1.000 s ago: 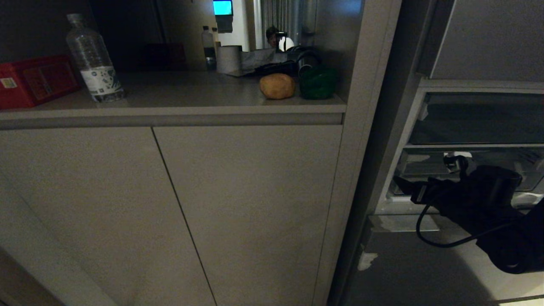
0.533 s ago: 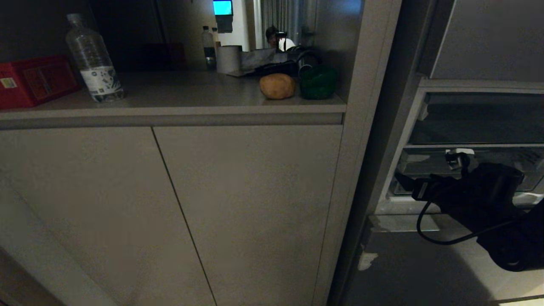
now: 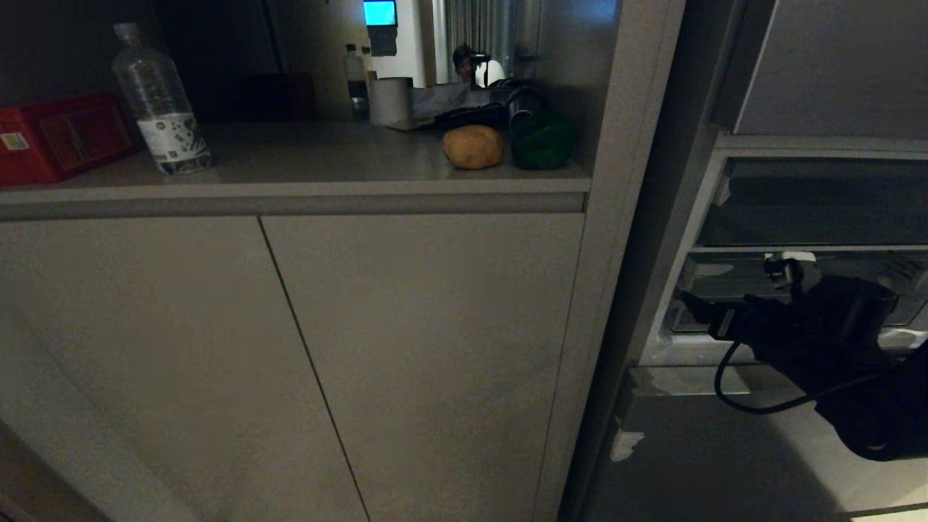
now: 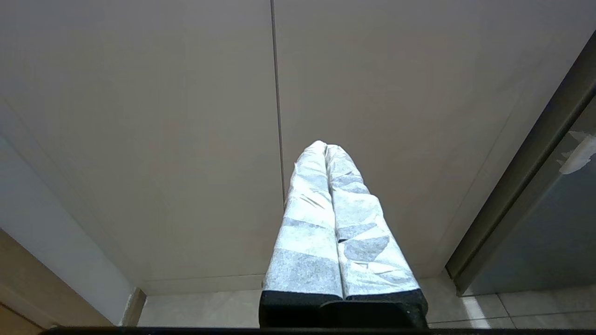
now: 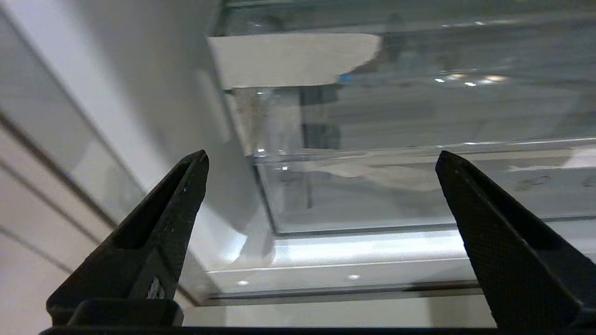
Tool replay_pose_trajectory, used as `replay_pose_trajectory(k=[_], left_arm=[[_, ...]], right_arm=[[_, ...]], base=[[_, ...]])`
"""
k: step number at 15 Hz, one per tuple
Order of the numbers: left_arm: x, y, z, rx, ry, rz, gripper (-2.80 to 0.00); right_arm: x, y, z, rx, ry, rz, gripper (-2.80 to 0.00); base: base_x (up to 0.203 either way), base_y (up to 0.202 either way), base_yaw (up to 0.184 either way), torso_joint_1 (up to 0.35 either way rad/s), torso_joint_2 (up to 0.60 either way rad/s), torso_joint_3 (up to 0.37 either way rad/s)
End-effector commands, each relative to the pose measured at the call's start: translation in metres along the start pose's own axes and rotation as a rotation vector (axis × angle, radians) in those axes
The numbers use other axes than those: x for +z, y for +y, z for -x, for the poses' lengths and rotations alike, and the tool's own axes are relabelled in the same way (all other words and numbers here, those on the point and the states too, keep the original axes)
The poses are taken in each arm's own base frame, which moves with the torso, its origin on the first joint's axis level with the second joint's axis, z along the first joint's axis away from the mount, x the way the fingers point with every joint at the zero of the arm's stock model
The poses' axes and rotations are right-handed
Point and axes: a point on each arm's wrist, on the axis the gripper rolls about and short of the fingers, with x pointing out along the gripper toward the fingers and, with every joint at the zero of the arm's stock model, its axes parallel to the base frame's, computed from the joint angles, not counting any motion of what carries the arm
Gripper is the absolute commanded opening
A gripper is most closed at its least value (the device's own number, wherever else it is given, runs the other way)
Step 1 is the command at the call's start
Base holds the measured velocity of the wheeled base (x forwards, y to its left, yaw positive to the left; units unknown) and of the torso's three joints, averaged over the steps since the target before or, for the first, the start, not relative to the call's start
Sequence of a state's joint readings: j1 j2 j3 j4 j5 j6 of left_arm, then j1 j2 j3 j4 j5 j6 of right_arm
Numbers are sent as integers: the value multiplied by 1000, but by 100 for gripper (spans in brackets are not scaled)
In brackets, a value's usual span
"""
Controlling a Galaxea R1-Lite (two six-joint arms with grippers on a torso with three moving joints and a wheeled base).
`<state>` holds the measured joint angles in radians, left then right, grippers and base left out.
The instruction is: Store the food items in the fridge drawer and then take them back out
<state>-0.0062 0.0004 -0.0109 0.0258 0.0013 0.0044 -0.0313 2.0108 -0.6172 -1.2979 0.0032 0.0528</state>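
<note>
Right wrist view: I am seeing my right gripper (image 5: 321, 160) spread fully wide, gripping nothing, facing the see-through clear plastic fridge drawer (image 5: 396, 186). My left gripper (image 4: 326, 149) is pressed closed, empty. Brown oval potato (image 3: 473, 146) and dark green pepper (image 3: 541, 145) are sitting on the grey counter (image 3: 304, 163).

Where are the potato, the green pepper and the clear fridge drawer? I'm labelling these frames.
potato (image 3: 473, 146), head view, middle of its brown skin.
green pepper (image 3: 541, 147), head view, centre of its dark body.
fridge drawer (image 5: 400, 195), right wrist view, clear front wall.

glossy clear-plastic fridge drawer (image 5: 396, 186) — matt rough-skinned potato (image 3: 473, 146)
</note>
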Motion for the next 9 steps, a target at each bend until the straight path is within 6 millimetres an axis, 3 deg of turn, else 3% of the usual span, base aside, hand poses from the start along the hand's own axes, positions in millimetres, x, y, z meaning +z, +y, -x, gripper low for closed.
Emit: replay_pose_trajectory(k=[1, 9], left_arm=[[0, 0, 0, 0, 0, 0, -280], [0, 0, 0, 0, 0, 0, -280]], right_arm=[[1, 0, -1, -1, -8, -1, 0], [2, -1, -11, -32, -28, 5, 0]], base=[[0, 0, 0, 0, 0, 0], [0, 0, 0, 0, 0, 0]])
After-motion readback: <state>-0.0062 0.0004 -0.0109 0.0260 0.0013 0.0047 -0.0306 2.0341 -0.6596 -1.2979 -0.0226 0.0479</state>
